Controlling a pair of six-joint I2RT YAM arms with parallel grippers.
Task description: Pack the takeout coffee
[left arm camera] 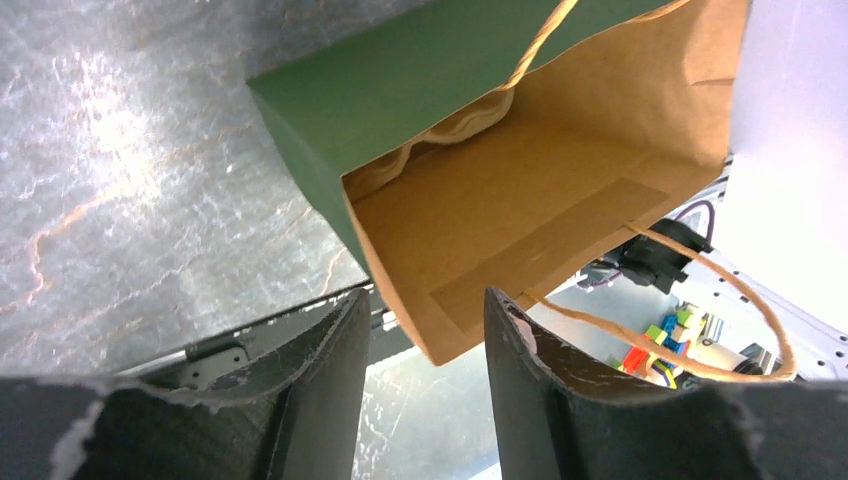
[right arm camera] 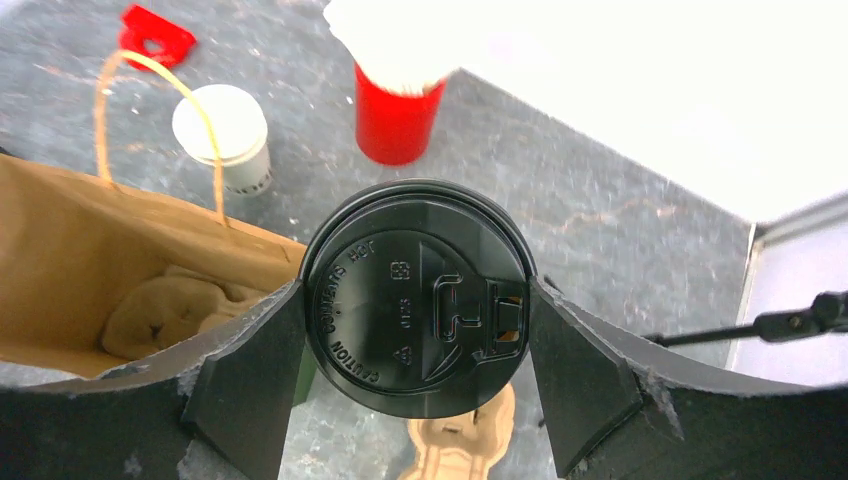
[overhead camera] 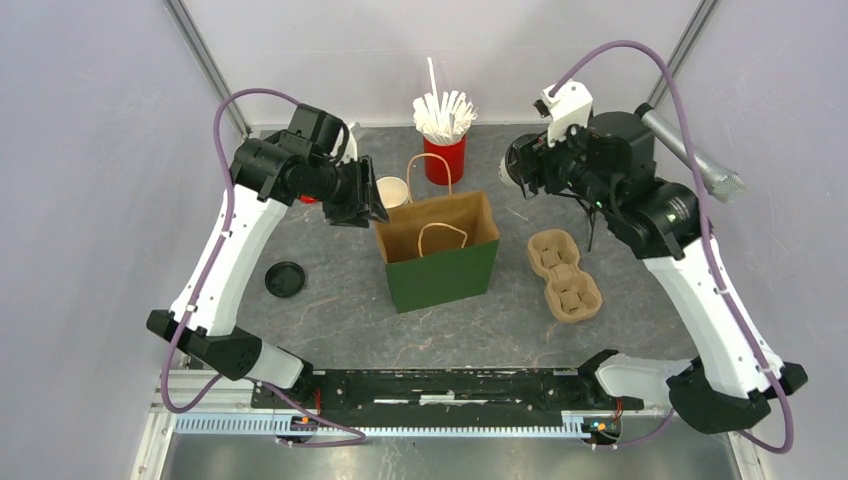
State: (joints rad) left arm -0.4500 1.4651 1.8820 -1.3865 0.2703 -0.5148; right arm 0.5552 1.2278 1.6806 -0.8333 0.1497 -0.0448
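Observation:
The takeout coffee [right arm camera: 415,290] is held between my right gripper's fingers; the right wrist view shows its round black lid from above, and the cup body is hidden under it. My right gripper [right arm camera: 415,300] is shut on it, raised to the right of the bag; it also shows in the top view [overhead camera: 522,168]. The green paper bag [overhead camera: 440,255] stands open mid-table, brown inside. My left gripper [overhead camera: 365,205] is open at the bag's left rim. In the left wrist view the bag's corner [left arm camera: 520,200] lies just beyond the gripper [left arm camera: 428,300].
A lidless stack of white cups [overhead camera: 393,190] stands behind the bag, next to a red cup of white utensils [overhead camera: 445,150]. A loose black lid [overhead camera: 285,279] lies at left. A cardboard cup carrier [overhead camera: 565,275] lies right of the bag. A microphone [overhead camera: 700,160] pokes in at far right.

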